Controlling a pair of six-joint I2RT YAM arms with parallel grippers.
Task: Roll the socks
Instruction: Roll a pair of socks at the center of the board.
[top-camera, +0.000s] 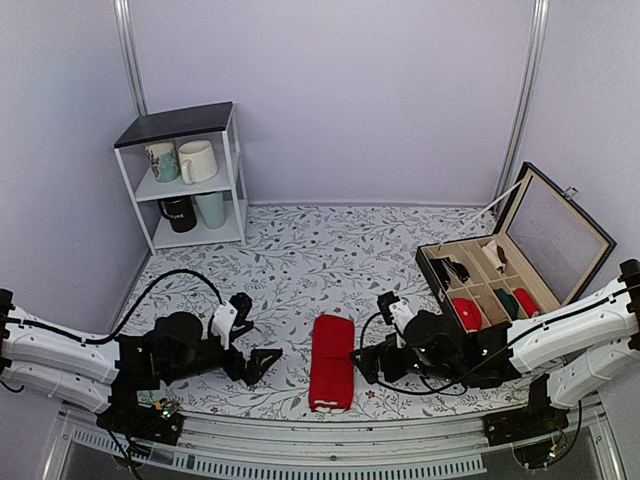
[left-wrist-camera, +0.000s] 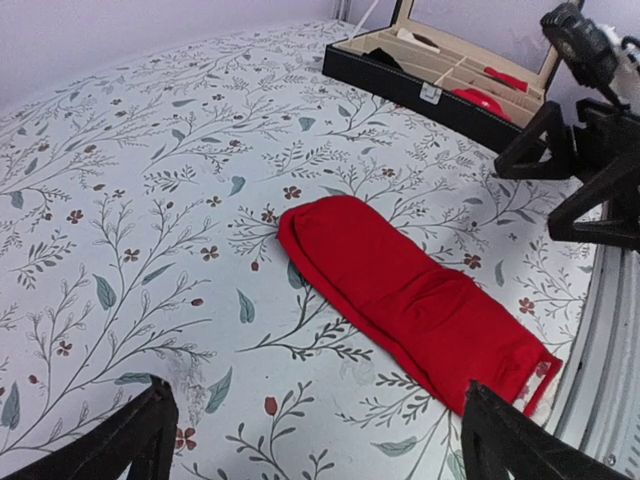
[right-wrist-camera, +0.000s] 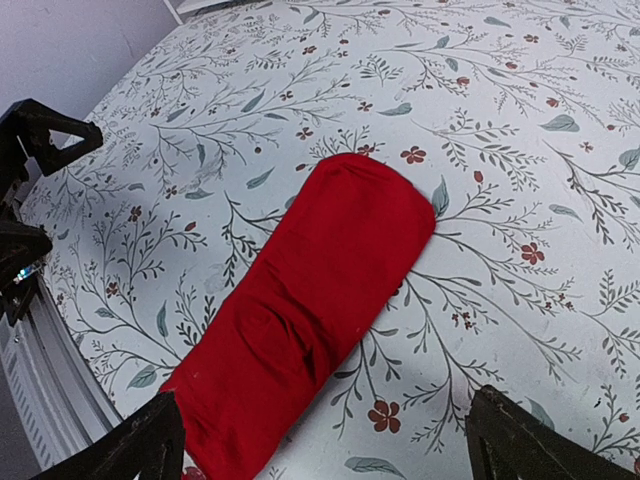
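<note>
Socks (top-camera: 332, 375) lie flat and unrolled, one long red strip on the floral cloth (top-camera: 320, 250), close to the table's near edge and between the two grippers. The rounded end points away from the arms.

The left gripper (top-camera: 262, 362) sits low just left of the strip, jaws spread wide and empty. The right gripper (top-camera: 366, 362) sits just right of it, likewise wide apart and holding nothing.

Each wrist view looks across the socks at the other gripper.

Off to the right stands a box (top-camera: 425, 258) with its lid up; a red roll (top-camera: 466, 312) lies in one compartment. A shelf (top-camera: 175, 122) with mugs (top-camera: 197, 160) stands far back left.
</note>
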